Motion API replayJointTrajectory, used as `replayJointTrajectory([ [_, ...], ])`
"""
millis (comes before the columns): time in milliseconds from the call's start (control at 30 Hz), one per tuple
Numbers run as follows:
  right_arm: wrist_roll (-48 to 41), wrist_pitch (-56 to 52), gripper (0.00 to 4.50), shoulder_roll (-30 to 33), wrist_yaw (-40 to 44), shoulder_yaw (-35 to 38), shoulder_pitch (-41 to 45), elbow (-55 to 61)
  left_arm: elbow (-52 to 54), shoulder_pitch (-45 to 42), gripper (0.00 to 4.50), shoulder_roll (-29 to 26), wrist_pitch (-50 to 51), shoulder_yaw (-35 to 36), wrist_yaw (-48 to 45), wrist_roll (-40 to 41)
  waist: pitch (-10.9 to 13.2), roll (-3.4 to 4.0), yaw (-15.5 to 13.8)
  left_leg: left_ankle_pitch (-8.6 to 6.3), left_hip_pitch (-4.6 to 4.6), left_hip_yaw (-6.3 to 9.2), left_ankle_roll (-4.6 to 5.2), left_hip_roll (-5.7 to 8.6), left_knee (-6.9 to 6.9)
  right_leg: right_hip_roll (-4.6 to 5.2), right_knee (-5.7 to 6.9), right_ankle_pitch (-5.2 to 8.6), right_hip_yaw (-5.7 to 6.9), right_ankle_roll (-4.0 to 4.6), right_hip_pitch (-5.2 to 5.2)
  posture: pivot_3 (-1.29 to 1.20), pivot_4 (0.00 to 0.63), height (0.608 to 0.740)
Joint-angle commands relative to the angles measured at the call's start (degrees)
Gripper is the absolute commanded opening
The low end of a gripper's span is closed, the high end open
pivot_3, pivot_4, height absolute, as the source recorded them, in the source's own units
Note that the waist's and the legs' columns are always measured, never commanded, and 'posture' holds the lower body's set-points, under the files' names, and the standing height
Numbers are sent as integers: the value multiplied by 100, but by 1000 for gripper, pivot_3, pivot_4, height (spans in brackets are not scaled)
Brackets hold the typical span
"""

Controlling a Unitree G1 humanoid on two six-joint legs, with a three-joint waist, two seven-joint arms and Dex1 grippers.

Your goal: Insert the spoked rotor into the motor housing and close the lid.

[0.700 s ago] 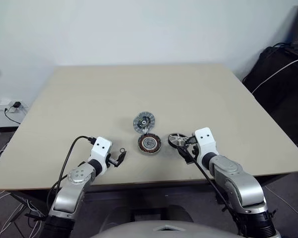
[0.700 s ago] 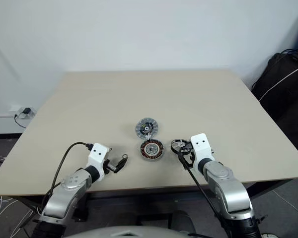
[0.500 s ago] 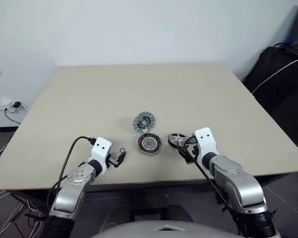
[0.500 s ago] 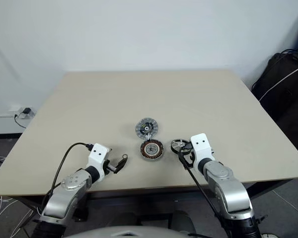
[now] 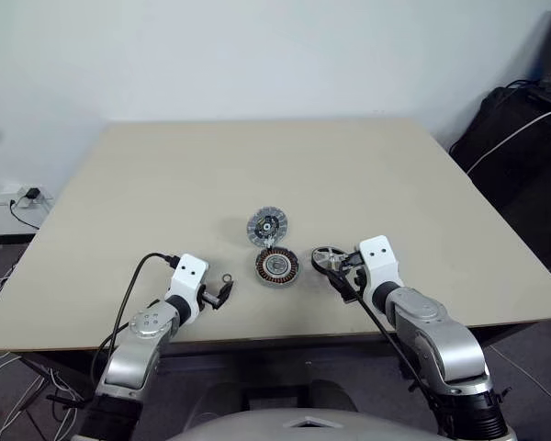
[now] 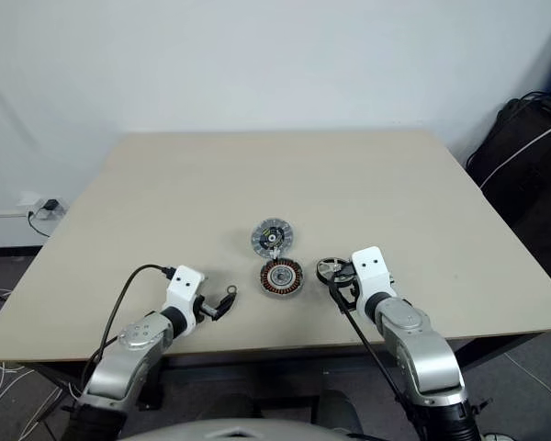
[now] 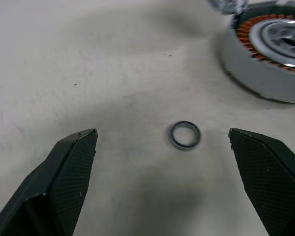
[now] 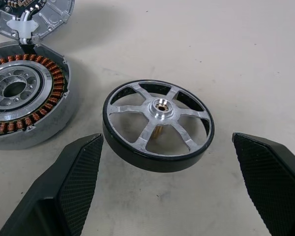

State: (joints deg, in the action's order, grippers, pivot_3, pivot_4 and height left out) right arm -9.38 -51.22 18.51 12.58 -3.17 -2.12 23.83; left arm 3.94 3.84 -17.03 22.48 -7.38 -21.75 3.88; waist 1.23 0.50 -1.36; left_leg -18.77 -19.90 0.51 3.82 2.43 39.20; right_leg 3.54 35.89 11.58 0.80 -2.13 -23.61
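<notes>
The spoked rotor point(image 8: 162, 106), a black ring with silver spokes and a central hub, lies flat on the beige table point(image 5: 257, 165). My open right gripper point(image 8: 167, 138) sits just before it, one finger to each side, touching nothing. Left of the rotor stands the motor housing point(image 5: 276, 266), a shallow can with copper windings around a silvery centre. Just behind it lies the lid point(image 5: 266, 224), ribbed face up, joined to the housing by short wires. My left gripper point(image 7: 161, 133) is open near the table's front edge, with a small metal ring point(image 7: 185, 135) lying on the table between its fingers.
The table's front edge point(image 5: 257, 340) runs close under both wrists. A black case with a white cable point(image 5: 519, 138) stands off the table's right side. A wall socket with a plug point(image 5: 23, 196) is low on the left.
</notes>
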Motion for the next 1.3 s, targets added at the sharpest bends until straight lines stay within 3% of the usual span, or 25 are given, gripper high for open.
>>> replayJointTrajectory([
  [33, 36, 148, 4467, -3, 7, 35, 129, 65, -192, -330, 4500, 76, -13, -103, 51, -140, 0, 0, 2, 0, 0, 0, 0, 0, 0, 0, 0, 0, -1, 0, 1, 0, 0, 740],
  [600, 22, 159, 4467, -92, -92, 118, -10, 175, -1157, -928, 4500, 172, 213, -275, -96, -310, -5, 0, 11, 1, 0, 1, -3, 1, 0, 2, 1, -2, -3, -1, 0, 0, 0, 740],
  [733, 22, 157, 4500, -122, -103, 124, -14, 178, -1142, -823, 3669, 160, 347, -298, -113, -339, -7, 1, 11, 1, 4, 2, -2, 1, 0, 4, 1, -2, -4, -1, 4, 0, 0, 740],
  [1033, 16, 145, 4500, -171, -107, 97, -1, 174, -788, -434, 729, 17, 557, -161, -149, -258, -24, 0, 73, 3, 21, 1, -6, -6, -1, 2, 6, -1, -5, 0, 11, 0, 0, 740],
  [1300, 29, 146, 4500, -196, -93, 66, 10, 156, -7, -206, 678, 29, 743, 22, -282, 68, -23, -1, 108, 0, 16, 1, -4, -6, -5, 3, 7, -1, -5, 1, 6, 0, 0, 740],
])
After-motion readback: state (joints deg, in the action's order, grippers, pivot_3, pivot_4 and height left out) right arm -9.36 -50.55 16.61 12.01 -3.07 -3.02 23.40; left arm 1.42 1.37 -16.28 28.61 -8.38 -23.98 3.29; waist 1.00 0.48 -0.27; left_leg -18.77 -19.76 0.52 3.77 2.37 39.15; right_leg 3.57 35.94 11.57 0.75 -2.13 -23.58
